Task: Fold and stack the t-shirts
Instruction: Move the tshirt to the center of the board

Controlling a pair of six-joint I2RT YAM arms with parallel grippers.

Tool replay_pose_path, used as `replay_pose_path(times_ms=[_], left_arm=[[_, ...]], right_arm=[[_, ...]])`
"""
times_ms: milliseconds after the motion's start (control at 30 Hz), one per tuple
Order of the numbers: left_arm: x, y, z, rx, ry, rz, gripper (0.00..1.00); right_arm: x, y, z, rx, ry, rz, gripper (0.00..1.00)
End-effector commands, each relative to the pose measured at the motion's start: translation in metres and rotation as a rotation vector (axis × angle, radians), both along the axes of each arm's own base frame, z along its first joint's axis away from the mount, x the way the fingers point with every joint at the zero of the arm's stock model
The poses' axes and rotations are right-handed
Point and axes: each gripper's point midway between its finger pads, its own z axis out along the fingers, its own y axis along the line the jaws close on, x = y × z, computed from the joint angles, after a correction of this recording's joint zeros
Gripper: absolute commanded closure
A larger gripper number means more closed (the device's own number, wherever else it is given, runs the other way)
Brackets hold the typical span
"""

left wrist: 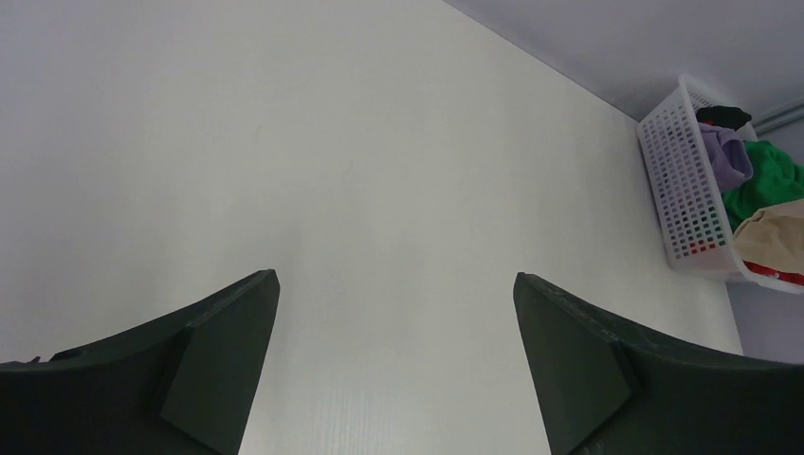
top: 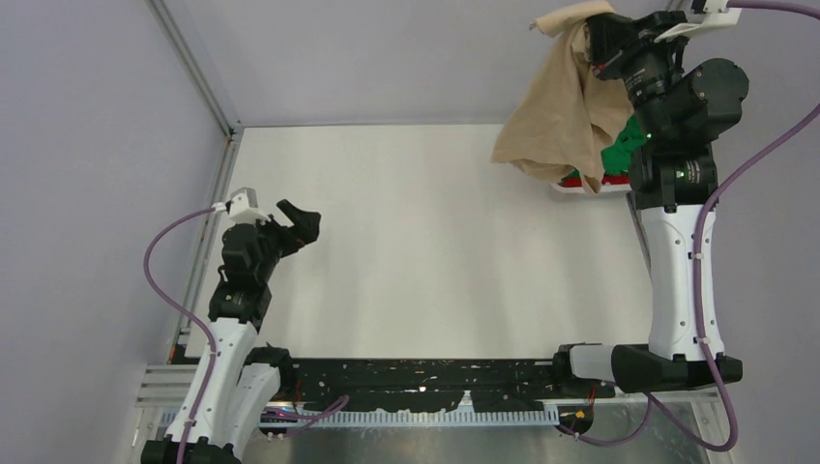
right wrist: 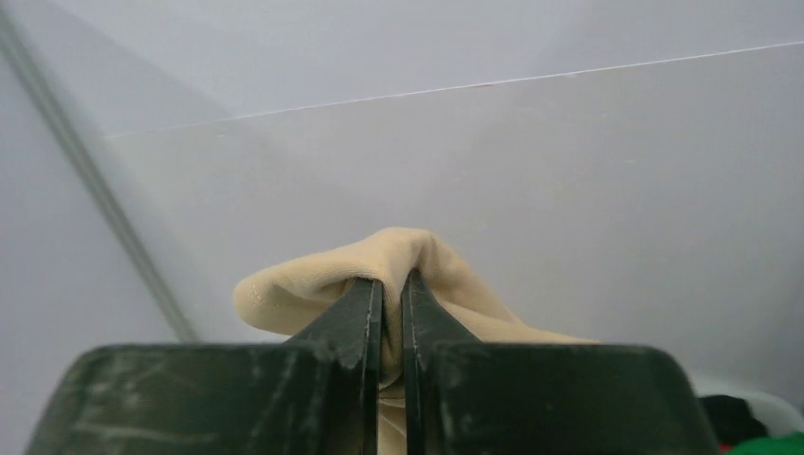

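Beige t-shirt [top: 556, 116] hangs above the basket [left wrist: 678, 190], pinched in our right fingers [right wrist: 356, 322]; left fingers [left wrist: 218, 351] sit wide open. Nothing's folded or stacked yet, so we're barely started.

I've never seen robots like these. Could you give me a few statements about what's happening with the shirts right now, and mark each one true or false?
1. The right end effector is clamped on the beige t-shirt. True.
2. The left end effector grips cloth too. False: it stands open and empty.
3. The beige t-shirt is already neatly folded. False: it hangs bunched from the right end effector.
4. The white basket holds a green shirt and a lilac shirt. True.
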Motion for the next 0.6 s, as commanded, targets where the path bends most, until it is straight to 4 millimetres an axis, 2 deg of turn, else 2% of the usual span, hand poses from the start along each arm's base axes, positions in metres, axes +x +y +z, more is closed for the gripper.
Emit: replay_pose_path(times_ms=[0,33,67,100,233,300,367,400,433,467,500,533,567], left_arm=[[-0.001,-0.011,0.014,-0.035,-0.055,-0.054,0.01],[-0.002,-0.011,0.014,-0.039,-0.054,-0.056,0.01],[-0.003,-0.011,0.015,-0.04,-0.055,-0.054,0.01],[-0.005,-0.009,0.015,-0.037,-0.055,-0.042,0.01],[-0.014,0.021,0.013,0.004,-0.005,0.12,0.01],[-0.022,0.035,0.014,0.017,0.014,0.203,0.01],[-0.032,0.047,0.013,0.017,0.03,0.276,0.01],[-0.036,0.053,0.013,0.019,0.031,0.307,0.01],[-0.04,0.056,0.013,0.015,0.032,0.326,0.01],[-0.043,0.059,0.011,0.011,0.035,0.347,0.01],[-0.046,0.062,0.01,0.007,0.035,0.367,0.01],[-0.049,0.064,0.006,0.0,0.045,0.387,0.01],[-0.052,0.067,0.004,-0.003,0.048,0.405,0.01]], right_arm=[[-0.058,0.066,0.048,-0.019,-0.149,0.289,0.95],[-0.067,0.086,0.051,-0.027,-0.161,0.352,0.95],[-0.067,0.095,0.048,-0.046,-0.154,0.376,0.95],[-0.074,0.115,0.047,-0.051,-0.149,0.441,0.95],[-0.091,0.166,0.042,-0.073,-0.155,0.596,0.95],[-0.096,0.185,0.036,-0.09,-0.155,0.638,0.95],[-0.095,0.196,0.022,-0.086,-0.131,0.663,0.95],[-0.088,0.201,0.007,-0.081,-0.097,0.665,0.95],[-0.088,0.198,0.005,-0.069,-0.098,0.657,0.95],[-0.074,0.198,-0.017,-0.061,-0.043,0.621,0.95],[-0.074,0.193,-0.024,-0.054,-0.033,0.596,0.95],[-0.055,0.189,-0.057,-0.043,0.049,0.527,0.95],[-0.054,0.18,-0.069,-0.038,0.078,0.482,0.95]])
